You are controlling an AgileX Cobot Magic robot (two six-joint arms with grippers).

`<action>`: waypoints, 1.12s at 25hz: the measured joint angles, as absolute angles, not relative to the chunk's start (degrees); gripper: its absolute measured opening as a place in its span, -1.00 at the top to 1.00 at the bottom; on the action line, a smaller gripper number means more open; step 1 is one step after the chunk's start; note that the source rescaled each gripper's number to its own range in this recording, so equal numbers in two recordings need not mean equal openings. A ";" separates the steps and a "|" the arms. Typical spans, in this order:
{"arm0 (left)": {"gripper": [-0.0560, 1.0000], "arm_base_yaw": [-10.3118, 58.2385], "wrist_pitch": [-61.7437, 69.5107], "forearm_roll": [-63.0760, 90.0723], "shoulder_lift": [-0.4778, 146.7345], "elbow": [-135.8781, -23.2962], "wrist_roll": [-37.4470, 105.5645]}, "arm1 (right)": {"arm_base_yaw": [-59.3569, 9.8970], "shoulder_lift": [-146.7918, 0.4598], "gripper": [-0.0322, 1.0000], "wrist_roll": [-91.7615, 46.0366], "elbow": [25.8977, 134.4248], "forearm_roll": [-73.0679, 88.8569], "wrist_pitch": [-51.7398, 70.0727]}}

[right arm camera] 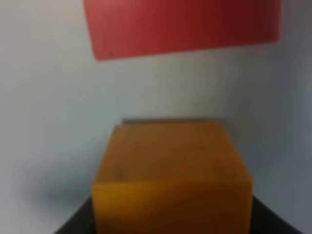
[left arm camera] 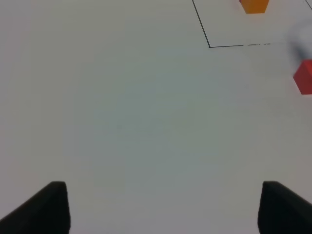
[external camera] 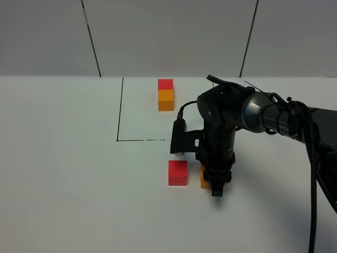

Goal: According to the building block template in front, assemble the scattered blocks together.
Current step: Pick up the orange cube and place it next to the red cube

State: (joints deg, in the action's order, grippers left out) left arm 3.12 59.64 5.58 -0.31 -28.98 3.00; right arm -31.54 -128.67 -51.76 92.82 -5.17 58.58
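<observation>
- The left hand [left arm camera: 163,209] hangs over bare tabletop [left arm camera: 122,122], out of the overhead camera's sight. Its two dark fingers [left arm camera: 48,209] stand wide apart with nothing between them, so it is open.
- On the near side of the layout, the right hand [external camera: 217,187] points straight down and is closed on the orange cube [external camera: 204,178], which sits on the tabletop. From overhead the hand covers most of that cube, and only its 9 o'clock edge shows. The wrist camera shows the cube filling the space between the dark finger edges.
- The black arm [external camera: 263,113] that carries this hand reaches in from 3 o'clock.
- The red cube [external camera: 178,173] lies at 9 o'clock from the orange cube. It is near but not touching, with a narrow strip of tabletop between them. Nothing grips it.
- Beyond the cubes, at 12 o'clock, a thin black line [external camera: 119,110] marks a corner on the tabletop. One stroke runs across just past the cubes, and the other runs away toward the back.
- Inside that corner, at roughly 12 o'clock from the red cube and well apart from it, stands the two-colour bar [external camera: 165,95]. Its orange half is nearer, and its red half is joined flush behind it.
- Farthest back rises a grey panelled wall [external camera: 168,37].
</observation>
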 joint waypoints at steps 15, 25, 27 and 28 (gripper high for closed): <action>-0.34 3.12 59.64 5.58 -0.31 -28.98 2.94 | -31.92 -129.47 0.71 -51.49 92.93 -4.71 55.44; -0.34 3.12 59.64 5.58 -0.31 -28.98 2.94 | -32.83 -129.47 0.71 -51.47 92.93 -4.52 54.42; -0.34 3.12 59.64 5.58 -0.31 -28.98 2.94 | -32.83 -129.53 0.71 -51.47 92.93 -4.52 53.91; -0.34 3.12 59.64 5.58 -0.31 -28.98 2.94 | -32.83 -129.66 0.71 -51.47 92.93 -4.52 53.77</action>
